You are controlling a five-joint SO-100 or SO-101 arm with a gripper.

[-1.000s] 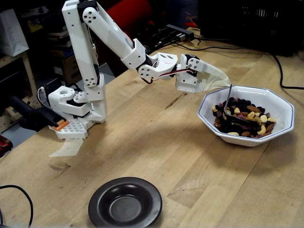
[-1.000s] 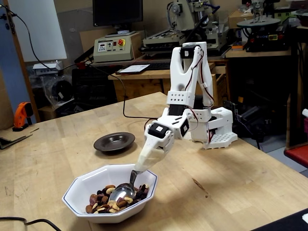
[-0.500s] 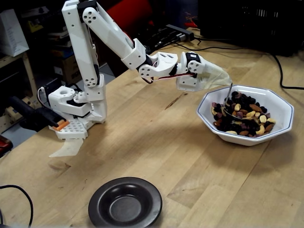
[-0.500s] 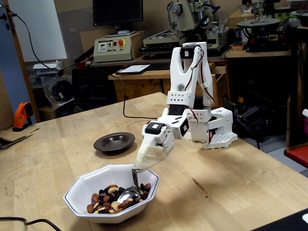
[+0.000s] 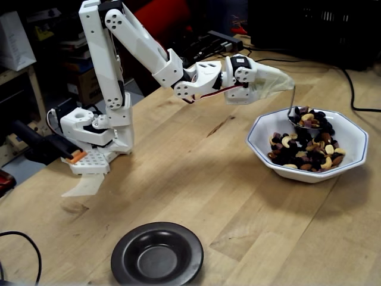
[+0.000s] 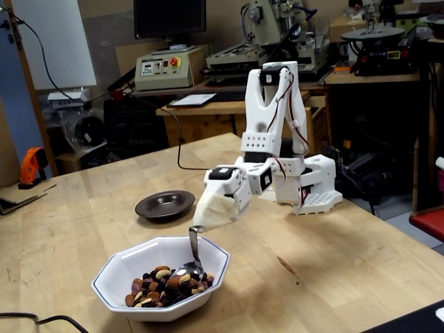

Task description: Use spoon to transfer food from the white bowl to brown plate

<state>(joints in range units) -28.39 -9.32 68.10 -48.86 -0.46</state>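
brown plate: small round glossy dark plate (image 5: 157, 255), wide rim, shallow centre, nothing on it; near front edge of tabletop in a fixed view, well apart from the bowl; in the other (image 6: 165, 205) it lies beyond the bowl, toward the far left part of the tabletop.
white bowl: large octagonal white bowl (image 5: 351, 137) with thin dark blue rim line, near right edge of tabletop; closest thing in a fixed view (image 6: 118, 269).
food: tan nuts, pale cashews, dark purple-black fruit bits (image 5: 303, 150) piled in the bowl; a small heap also sits on the spoon; seen too at (image 6: 156, 290).
spoon: shiny silver spoon (image 5: 305, 118), bent handle going up into the gripper; loaded oval bowl raised just above the pile, over the bowl's far side; in the other view (image 6: 191, 265) handle near vertical.
gripper: gripper (image 5: 280, 80) wrapped in pale cloth-like cover, clamped on the spoon handle's top; fingers hidden by the cover; hangs above the bowl rim (image 6: 202, 219).
arm: white arm (image 5: 143, 50), base near left edge of tabletop.
surface: light wood tabletop (image 5: 196, 179), dark streaks in grain; black cable (image 5: 351, 89) at far right.
room: workshop, machines and benches behind (image 6: 277, 28).
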